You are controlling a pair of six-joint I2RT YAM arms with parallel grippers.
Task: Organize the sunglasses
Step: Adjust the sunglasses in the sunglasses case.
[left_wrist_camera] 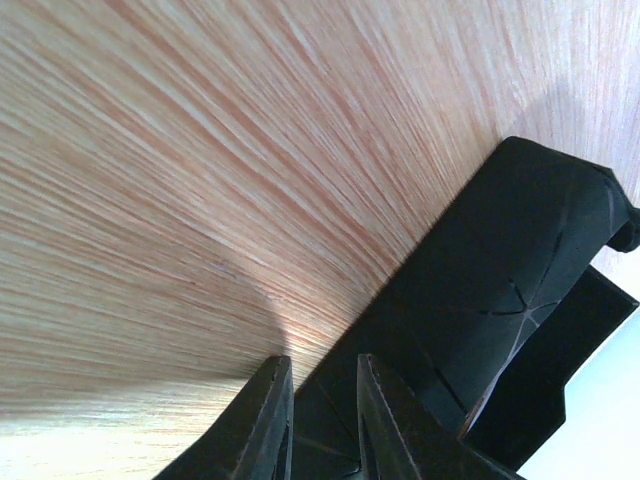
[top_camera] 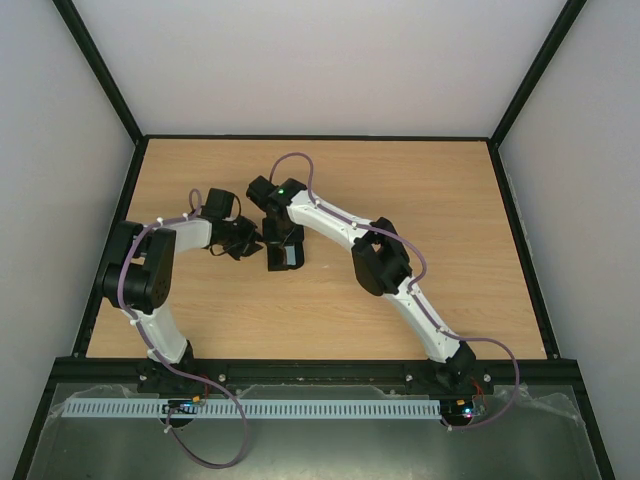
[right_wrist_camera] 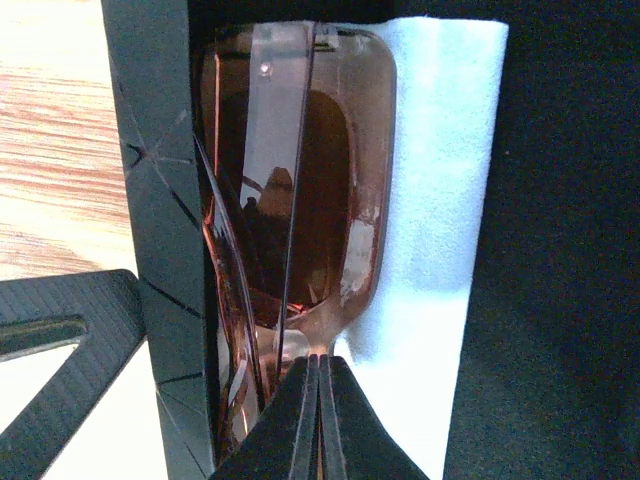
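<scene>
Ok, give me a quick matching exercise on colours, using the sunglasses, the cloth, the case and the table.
Things:
1. sunglasses
2. cloth
3. case
4. table

Colours:
A. black
B. light wood grain
C. amber-brown tint
D. pale, near white

Pairs: 1-C, 2-D, 3-A, 4-B
</scene>
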